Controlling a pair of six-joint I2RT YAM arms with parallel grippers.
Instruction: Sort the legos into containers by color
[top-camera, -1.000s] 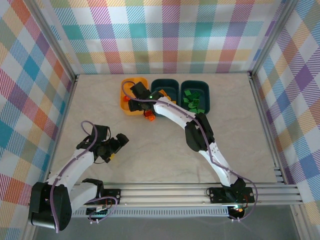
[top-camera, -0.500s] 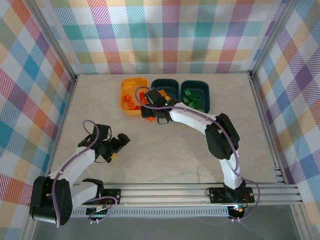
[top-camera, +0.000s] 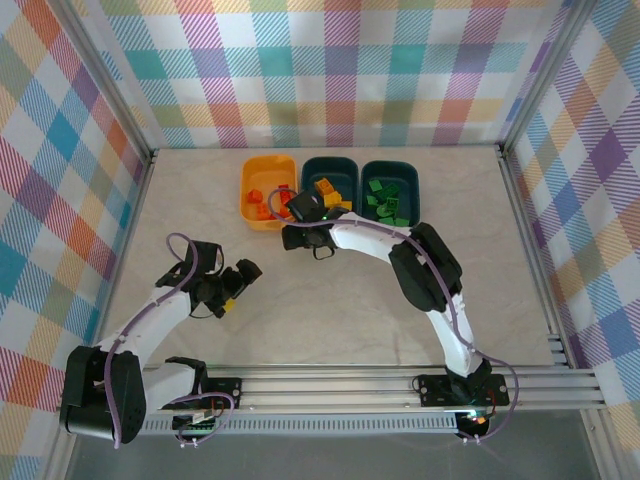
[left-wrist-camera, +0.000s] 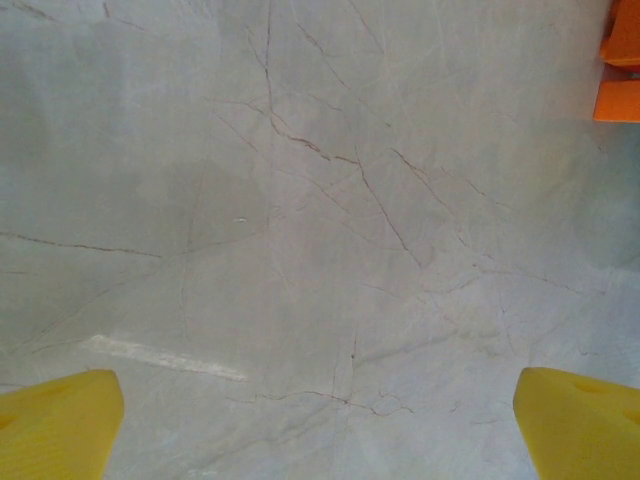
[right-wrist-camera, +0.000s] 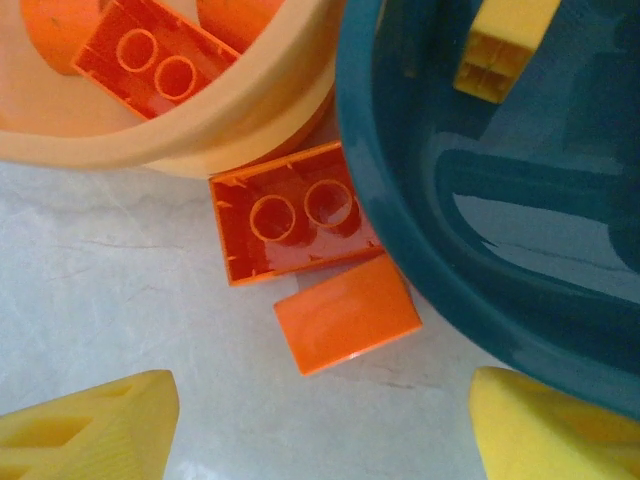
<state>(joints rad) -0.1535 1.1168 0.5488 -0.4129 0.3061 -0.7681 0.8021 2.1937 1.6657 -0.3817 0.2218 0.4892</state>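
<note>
A pale marbled tabletop (top-camera: 330, 320) is lying inside plaid-patterned walls (top-camera: 350, 70). Nearest, the left gripper (left-wrist-camera: 320, 425) is hovering over bare table, fingers (left-wrist-camera: 60, 415) standing wide apart, empty. Farther on, the right gripper (right-wrist-camera: 325, 425) is gaping empty just short of two loose red-orange studded plastic bricks (right-wrist-camera: 290, 215) lying on the table against the shallow orange-yellow plastic tub (right-wrist-camera: 200, 135) and the middle dark teal tub (right-wrist-camera: 400, 200). Beyond, red-orange bricks (top-camera: 262, 203), yellow bricks (top-camera: 327, 190) and green bricks (top-camera: 385, 200) are sitting in the orange-yellow, middle teal and right dark teal tub (top-camera: 412, 175) respectively.

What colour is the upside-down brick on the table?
The brick is orange; right wrist view shows it best.
</note>
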